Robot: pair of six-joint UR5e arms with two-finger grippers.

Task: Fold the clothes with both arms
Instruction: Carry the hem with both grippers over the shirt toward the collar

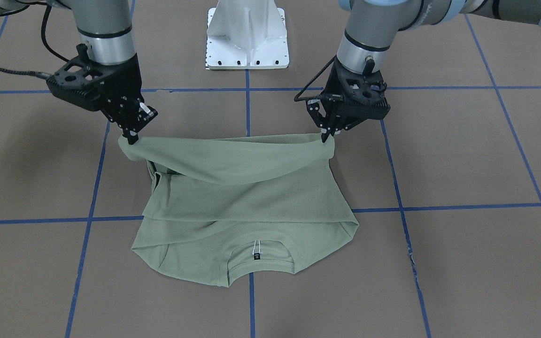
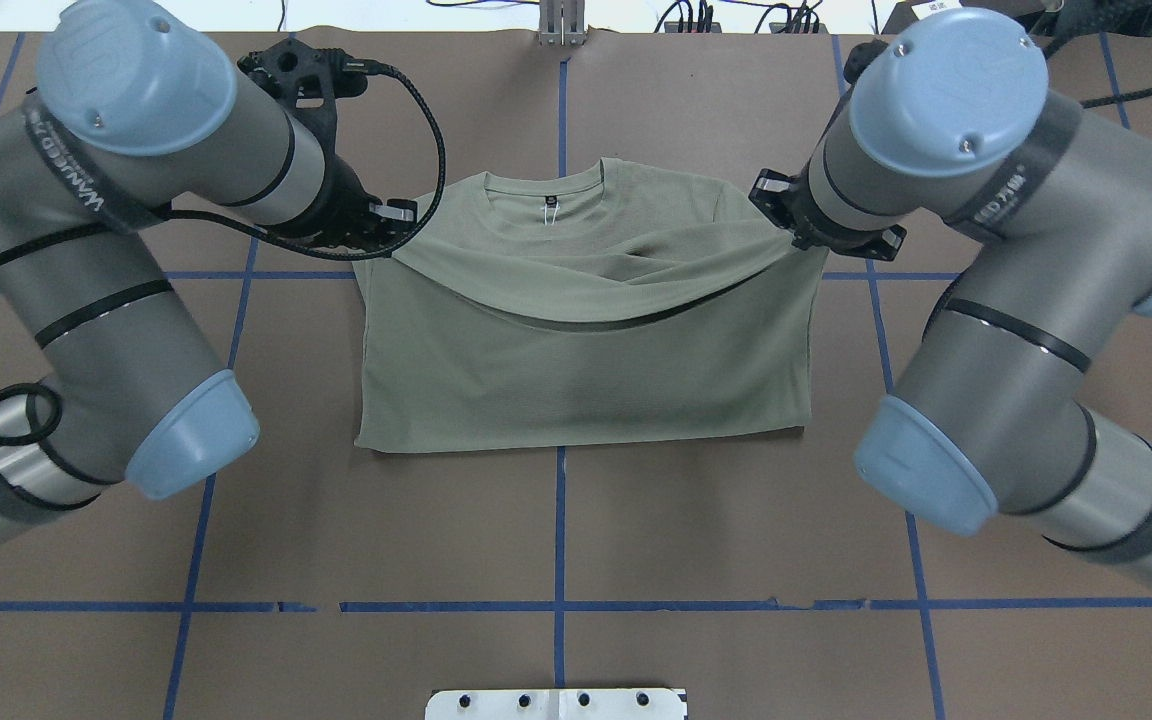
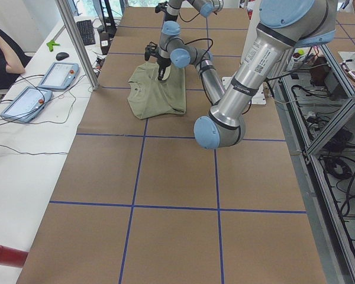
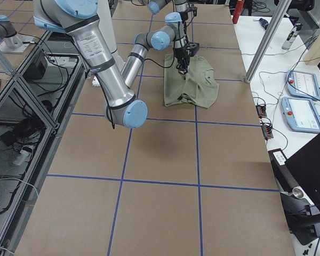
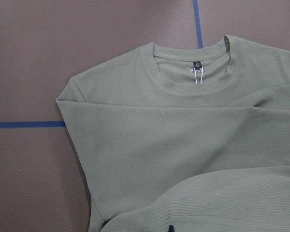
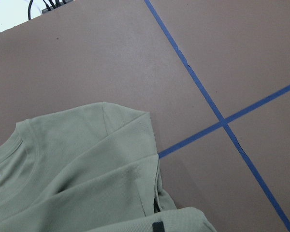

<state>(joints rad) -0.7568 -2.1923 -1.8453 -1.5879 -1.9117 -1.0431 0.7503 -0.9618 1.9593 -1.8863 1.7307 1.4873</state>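
The pale sage-green shirt (image 1: 251, 202) lies on the brown table with its sleeves folded in. Its round neck and dark label (image 1: 257, 256) point away from the robot. My left gripper (image 1: 329, 136) is shut on one corner of the shirt's hem, and my right gripper (image 1: 132, 138) is shut on the other. Both hold the hem raised over the shirt's body, and it sags between them. In the overhead view the left gripper (image 2: 391, 235) and right gripper (image 2: 801, 240) flank the shirt (image 2: 576, 360) near its shoulders. The left wrist view shows the neck (image 5: 193, 82) beyond the lifted fold.
The white pedestal base (image 1: 247, 37) stands behind the shirt on the robot's side. Blue tape lines (image 2: 558, 520) grid the table. In the exterior left view, a seated person (image 3: 3, 53) and tablets (image 3: 56, 74) are at a side bench.
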